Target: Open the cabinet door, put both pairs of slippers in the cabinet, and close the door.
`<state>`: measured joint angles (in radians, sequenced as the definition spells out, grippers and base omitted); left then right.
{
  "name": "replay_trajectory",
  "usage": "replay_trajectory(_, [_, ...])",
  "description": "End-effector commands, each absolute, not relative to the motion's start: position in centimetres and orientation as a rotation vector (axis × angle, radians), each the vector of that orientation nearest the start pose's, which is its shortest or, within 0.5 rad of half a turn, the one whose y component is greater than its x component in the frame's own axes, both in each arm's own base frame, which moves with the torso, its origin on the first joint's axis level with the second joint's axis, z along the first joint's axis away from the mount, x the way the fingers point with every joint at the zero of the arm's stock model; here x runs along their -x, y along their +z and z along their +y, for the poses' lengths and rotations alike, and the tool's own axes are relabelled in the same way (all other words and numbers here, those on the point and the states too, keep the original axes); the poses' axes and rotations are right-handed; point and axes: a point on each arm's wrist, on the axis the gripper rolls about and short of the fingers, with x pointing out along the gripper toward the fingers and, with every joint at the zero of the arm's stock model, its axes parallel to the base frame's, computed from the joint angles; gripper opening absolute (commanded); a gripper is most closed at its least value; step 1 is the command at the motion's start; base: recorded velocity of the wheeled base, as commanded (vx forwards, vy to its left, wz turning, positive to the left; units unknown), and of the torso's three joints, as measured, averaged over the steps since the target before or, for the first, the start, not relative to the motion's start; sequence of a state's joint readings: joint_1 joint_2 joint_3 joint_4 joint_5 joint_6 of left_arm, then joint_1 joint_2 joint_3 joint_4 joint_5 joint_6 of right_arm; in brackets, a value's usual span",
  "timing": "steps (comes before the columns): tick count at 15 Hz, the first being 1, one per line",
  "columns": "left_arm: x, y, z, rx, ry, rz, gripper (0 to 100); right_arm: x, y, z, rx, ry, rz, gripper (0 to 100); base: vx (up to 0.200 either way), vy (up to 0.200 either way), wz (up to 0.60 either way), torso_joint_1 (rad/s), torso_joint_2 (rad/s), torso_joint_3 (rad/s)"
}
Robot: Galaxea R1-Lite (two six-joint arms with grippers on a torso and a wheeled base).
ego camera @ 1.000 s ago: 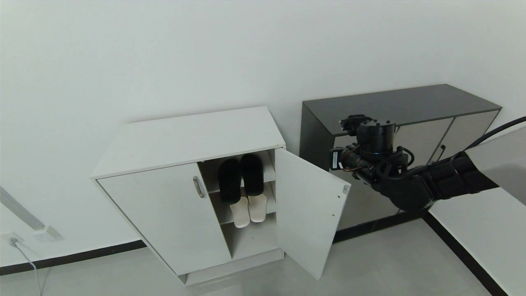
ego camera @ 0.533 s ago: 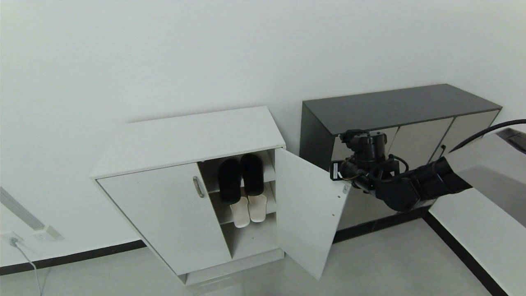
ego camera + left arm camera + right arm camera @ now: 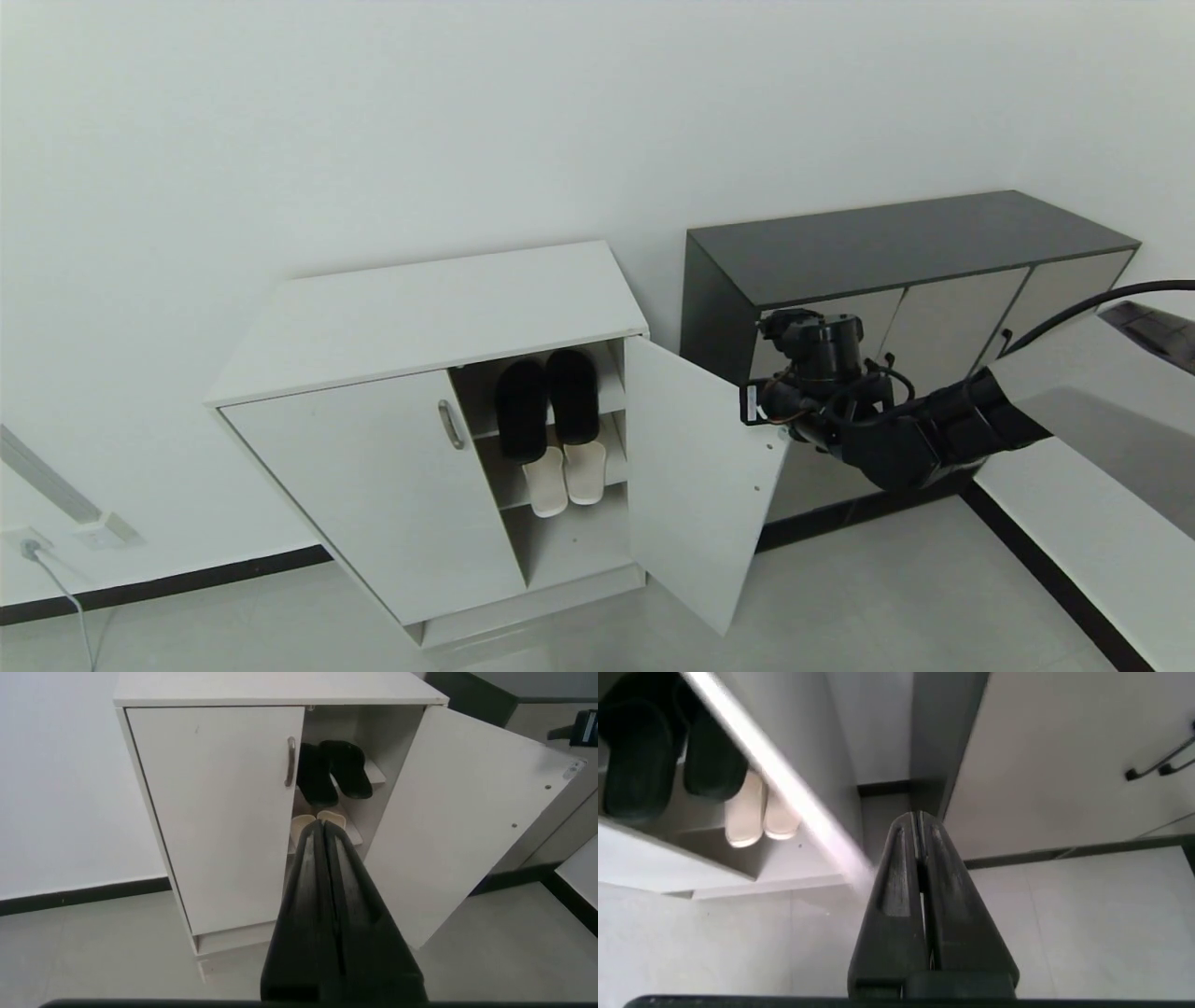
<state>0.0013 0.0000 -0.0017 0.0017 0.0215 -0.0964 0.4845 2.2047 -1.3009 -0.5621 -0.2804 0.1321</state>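
While ajar, cabinet door [image 3: 695,467] edge just beside closed right gripper [image 3: 918,826]

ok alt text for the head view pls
A white cabinet has its right door open, with black slippers on a shelf and white slippers on the one below. The right gripper is by the door's outer top corner, in front of a dark cabinet.
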Motion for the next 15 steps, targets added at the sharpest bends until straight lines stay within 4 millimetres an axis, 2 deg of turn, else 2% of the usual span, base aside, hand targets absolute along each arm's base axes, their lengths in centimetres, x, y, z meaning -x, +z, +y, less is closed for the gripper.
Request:
replay_trajectory(1, [2.3, 7.6, 0.0, 0.095, 0.023, -0.001, 0, -39.1, 11.5, 20.2, 0.001, 0.188, 0.336, 0, 0.000, 0.000, 0.00, 0.000, 0.00, 0.000])
replay_trajectory(4, [2.3, 7.6, 0.0, 0.095, 0.023, -0.001, 0, -37.7, 11.4, 21.5, 0.012, 0.223, 0.348, 0, 0.000, 0.000, 0.00, 0.000, 0.00, 0.000])
replay_trajectory(6, [2.3, 7.6, 0.0, 0.097, 0.023, -0.001, 0, -35.8, 11.6, 23.3, 0.026, 0.271, 0.353, 0, 0.000, 0.000, 0.00, 0.000, 0.00, 0.000])
replay_trajectory(7, [2.3, 7.6, 0.0, 0.095, 0.023, -0.001, 0, -35.7, 11.6, 23.4, 0.027, 0.272, 0.352, 0, 0.000, 0.000, 0.00, 0.000, 0.00, 0.000])
replay_trajectory(8, [2.3, 7.6, 0.0, 0.097, 0.023, -0.001, 0, -33.3, 12.4, 25.0, 0.025, 0.318, 0.344, 0, 0.000, 0.000, 0.00, 0.000, 0.00, 0.000])
replay_trajectory(9, [2.3, 7.6, 0.0, 0.095, 0.023, -0.001, 0, -32.5, 12.9, 25.4, 0.020, 0.336, 0.330, 0, 0.000, 0.000, 0.00, 0.000, 0.00, 0.000])
replay_trajectory(12, [2.3, 7.6, 0.0, 0.097, 0.023, 0.000, 0, -31.6, 13.5, 24.9, 0.002, 0.356, 0.299, 0, 0.000, 0.000, 0.00, 0.000, 0.00, 0.000])
replay_trajectory(15, [2.3, 7.6, 0.0, 0.097, 0.023, -0.001, 0, -31.2, 13.0, 24.7, 0.010, 0.402, 0.279, 0, 0.000, 0.000, 0.00, 0.000, 0.00, 0.000])
